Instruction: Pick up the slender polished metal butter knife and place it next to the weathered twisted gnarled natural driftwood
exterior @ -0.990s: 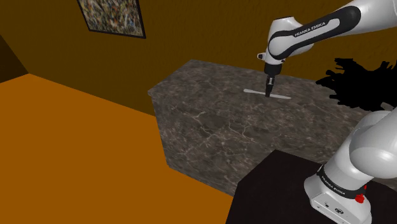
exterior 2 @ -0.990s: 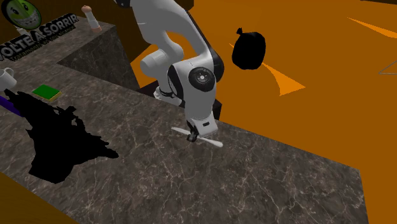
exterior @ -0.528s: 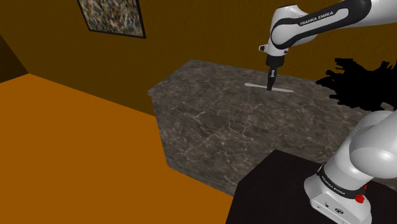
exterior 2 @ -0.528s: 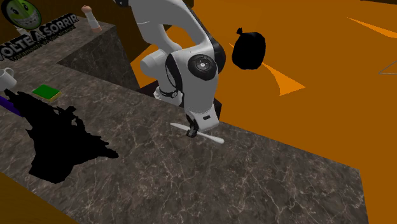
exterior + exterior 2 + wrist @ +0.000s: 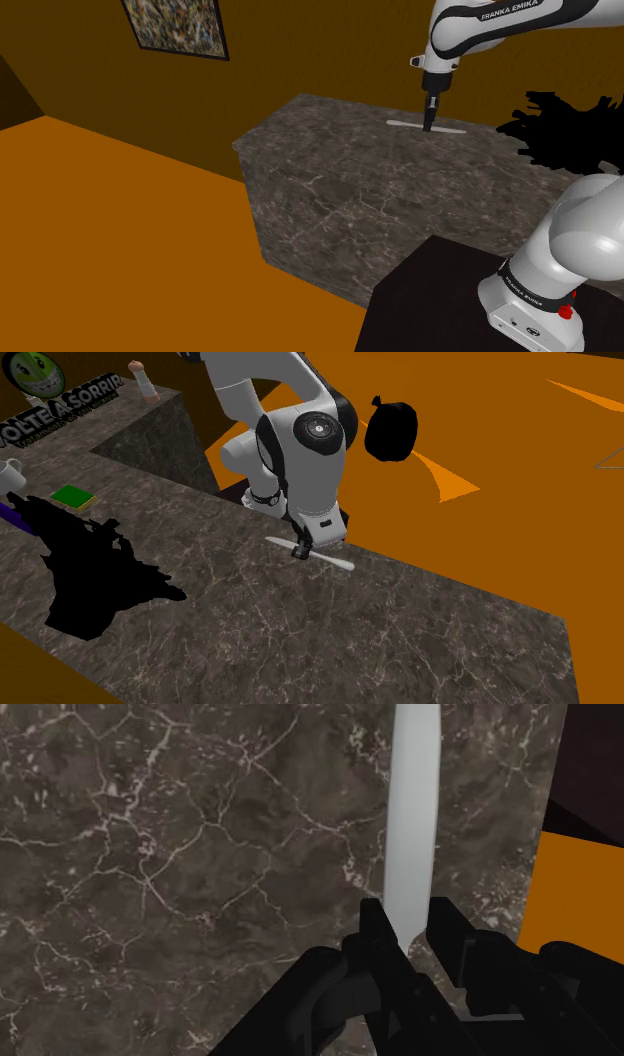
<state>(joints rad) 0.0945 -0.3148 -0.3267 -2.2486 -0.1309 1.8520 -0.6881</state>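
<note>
The butter knife (image 5: 452, 130) is a slim pale blade, held level a little above the dark marble counter (image 5: 340, 190). My gripper (image 5: 430, 125) points straight down and is shut on its middle. In the second exterior view the knife (image 5: 335, 561) sticks out on both sides of the gripper (image 5: 300, 550). In the wrist view the white blade (image 5: 412, 814) runs away from the gripper (image 5: 408, 929), clasped between both fingers. A jagged black shape (image 5: 565, 130) lies on the counter to the shoulder view's right of the gripper; the same black shape (image 5: 90, 572) shows in the second exterior view.
A green pad (image 5: 72, 497), a white mug (image 5: 10, 474) and a purple item (image 5: 20, 517) sit beyond the black shape. A small bottle (image 5: 143, 380) stands on the counter's far wing. Past the counter edge (image 5: 300, 270) is orange floor with a black blob (image 5: 392, 430).
The gripper has risen with the knife clasped in it, lifting the knife off the counter. The arm's elbow has lifted too.
</note>
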